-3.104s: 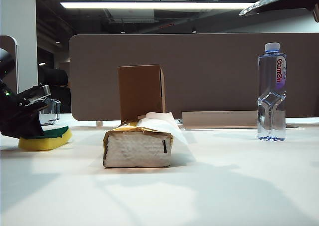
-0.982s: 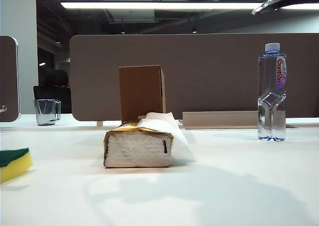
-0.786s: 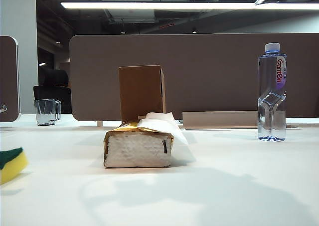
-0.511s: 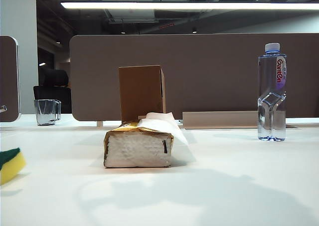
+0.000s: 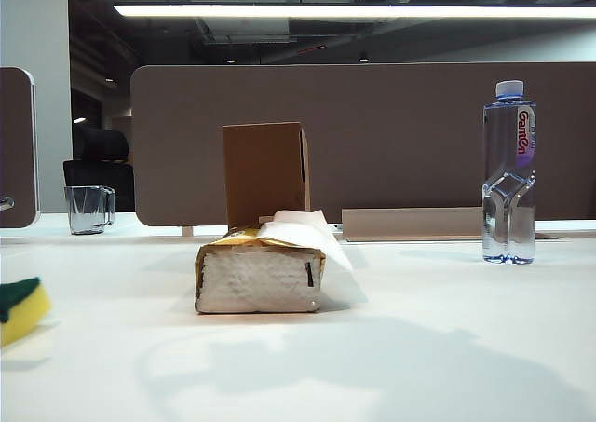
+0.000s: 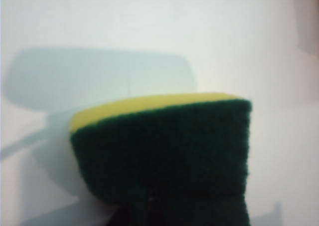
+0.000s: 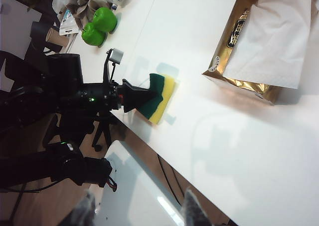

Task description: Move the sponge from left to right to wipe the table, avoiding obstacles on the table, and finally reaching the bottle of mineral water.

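Note:
The sponge [image 5: 20, 308], yellow with a dark green top, shows only partly at the far left edge of the white table [image 5: 419, 347] in the exterior view. The lower middle of the left wrist view is filled by the sponge [image 6: 164, 156], gripped at its near end. From the right wrist view, my left gripper [image 7: 132, 97] is shut on the sponge [image 7: 158, 97] near the table's edge. The gold-edged tissue pack [image 5: 259, 273] lies mid-table with the brown cardboard box [image 5: 265, 172] behind it. At the far right stands the bottle of mineral water [image 5: 508, 175]. My right gripper [image 7: 138, 211] hangs high, open and empty.
A clear glass mug [image 5: 88, 208] stands at the back left. A grey partition [image 5: 400, 133] runs behind the table. In the right wrist view a green object [image 7: 97, 29] and clutter lie past the left arm, and the tissue pack [image 7: 264, 46] is near the sponge.
The sponge has slipped a little further toward the left edge of the exterior view. The piece of the right arm at the top right has drawn further out of view.

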Robot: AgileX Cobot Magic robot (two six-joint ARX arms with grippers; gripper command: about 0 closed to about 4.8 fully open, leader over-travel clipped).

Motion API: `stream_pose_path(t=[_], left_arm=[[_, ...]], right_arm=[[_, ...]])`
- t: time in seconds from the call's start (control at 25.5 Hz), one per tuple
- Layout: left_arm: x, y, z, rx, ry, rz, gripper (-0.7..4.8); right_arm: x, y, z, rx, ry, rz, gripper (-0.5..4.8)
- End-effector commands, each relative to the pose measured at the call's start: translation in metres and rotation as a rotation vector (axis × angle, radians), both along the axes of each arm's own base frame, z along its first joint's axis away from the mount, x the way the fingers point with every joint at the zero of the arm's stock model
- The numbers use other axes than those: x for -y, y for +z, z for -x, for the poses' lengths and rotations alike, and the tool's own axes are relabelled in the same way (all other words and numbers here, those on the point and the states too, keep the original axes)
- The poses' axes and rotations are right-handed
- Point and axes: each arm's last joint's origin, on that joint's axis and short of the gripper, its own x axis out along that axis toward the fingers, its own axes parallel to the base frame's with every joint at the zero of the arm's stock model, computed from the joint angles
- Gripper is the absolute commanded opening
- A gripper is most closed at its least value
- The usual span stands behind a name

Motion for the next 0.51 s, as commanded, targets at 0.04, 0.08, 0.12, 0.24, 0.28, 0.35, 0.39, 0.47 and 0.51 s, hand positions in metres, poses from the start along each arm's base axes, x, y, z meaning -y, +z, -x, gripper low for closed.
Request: stream_pose_path(t=[0.04,0.08,0.12,0.24,0.28,0.35,0.39,0.47,0.51], left_arm=[[0.015,-0.009,0.008,-0.073,-0.057,-0.034,-0.06],[0.022,-0.009,0.008,-0.056,-0.075,-0.044,-0.06],[0.027,-0.008,0.007,-0.049,-0.083,-0.037,-0.06],[0.039,-0.006,0.008,-0.038,-0.101,-0.004,-0.06],[0.043,-0.006,0.008,-0.035,-0.113,0.004,-0.06],[0.049,-0.005,0.009,-0.034,-0.129,0.016,-0.06],[0.052,-0.005,0.01,-0.033,-0.139,0.021,-0.06],[0.056,-0.004,0.011,-0.034,-0.149,0.029,-0.06],[0.059,-0.004,0.012,-0.034,-0.148,0.03,-0.06]], right_arm=[[0.0,0.002,0.0,0.017,0.007,-0.007,2.3],[0.0,0.002,0.0,0.017,0.007,-0.007,2.3],[0.0,0.002,0.0,0.017,0.007,-0.007,2.3],[0.0,0.002,0.001,0.014,0.008,-0.007,2.3],[0.0,0.002,0.001,0.013,0.01,-0.008,2.3],[0.0,0.002,0.001,0.014,0.01,-0.008,2.3],[0.0,0.002,0.001,0.014,0.01,-0.008,2.3],[0.0,0.002,0.001,0.013,0.01,-0.008,2.3],[0.0,0.002,0.001,0.014,0.01,-0.008,2.3]])
